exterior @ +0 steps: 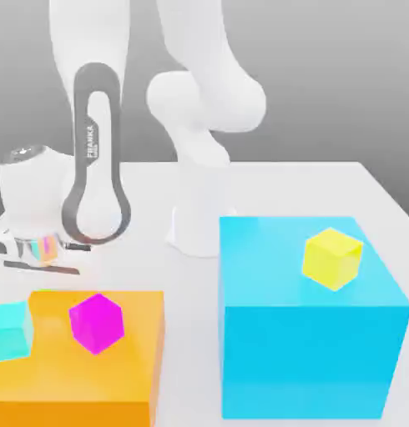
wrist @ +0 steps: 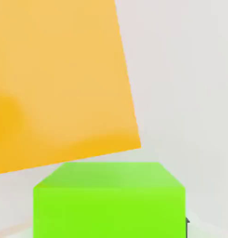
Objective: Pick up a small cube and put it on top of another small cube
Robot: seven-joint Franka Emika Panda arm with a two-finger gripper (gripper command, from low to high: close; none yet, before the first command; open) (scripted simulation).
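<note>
The green cube (wrist: 109, 211) is found just beside the orange block (exterior: 83, 375), behind it in the exterior view, low by the surface (exterior: 191, 325). It is grasped by the tool (exterior: 45, 288), with its faces lying square to the hand, so the grip seems good for lifting. The step in hand is judged to be the lift, and it should be made straight up and slowly, because the edge of the orange block is near and could be knocked.

On this block, the magenta cube (exterior: 97, 324) and the turquoise cube (exterior: 9, 332) are resting; farther, the yellow cube (exterior: 333, 258) is carried by the blue block (exterior: 304, 363). Any of them could be the base (which one is meant is not told by the task). Enough height should be gained before any sideways travel, and the cube must be kept level, so that it can be lowered flat and centred.
</note>
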